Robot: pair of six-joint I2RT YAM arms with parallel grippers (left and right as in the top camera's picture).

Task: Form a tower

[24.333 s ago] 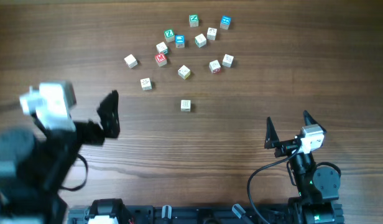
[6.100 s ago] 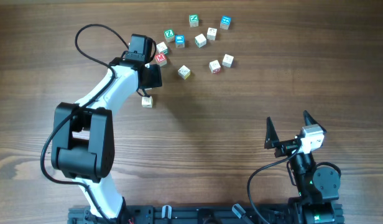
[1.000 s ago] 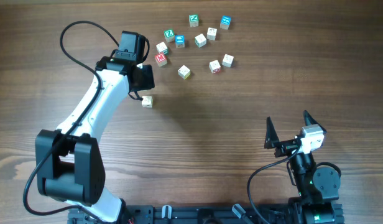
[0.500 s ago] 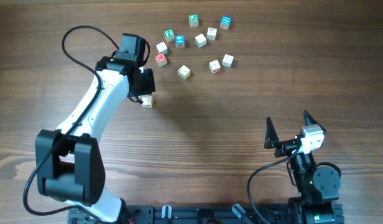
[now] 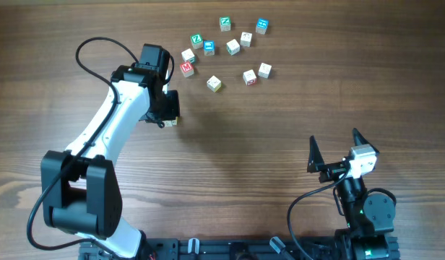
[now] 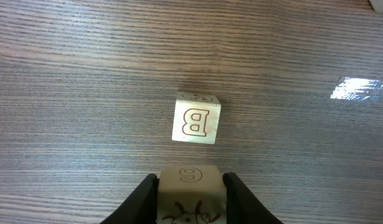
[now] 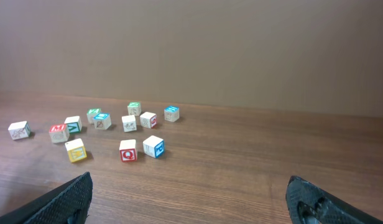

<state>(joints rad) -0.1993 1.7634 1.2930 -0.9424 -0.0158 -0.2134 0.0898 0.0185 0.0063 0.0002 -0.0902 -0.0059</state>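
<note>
Pale wooden cube (image 6: pixel 190 194) marked 6, clamped in the left gripper (image 6: pixel 190 180)
Just ahead of it a single cube shows a B face, standing on the worktop (image 6: pixel 67 74) apart from the loose cubes (image 5: pixel 226 45). Near the front edge, the right gripper (image 7: pixel 188 182) gapes wide, empty.

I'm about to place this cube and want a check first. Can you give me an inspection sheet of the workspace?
Surface: wooden table, one glare patch.
Job's things: single cube, B on top, ahead of held cube, not touching.
Clutter: twelve loose cubes, apart from the B cube.
Grippers: left gripper shut on held cube; right gripper open, empty.
Cables: left arm's cable loops free; right arm's cable by its base.
Surroundings: plain wall; nothing else seen.
</note>
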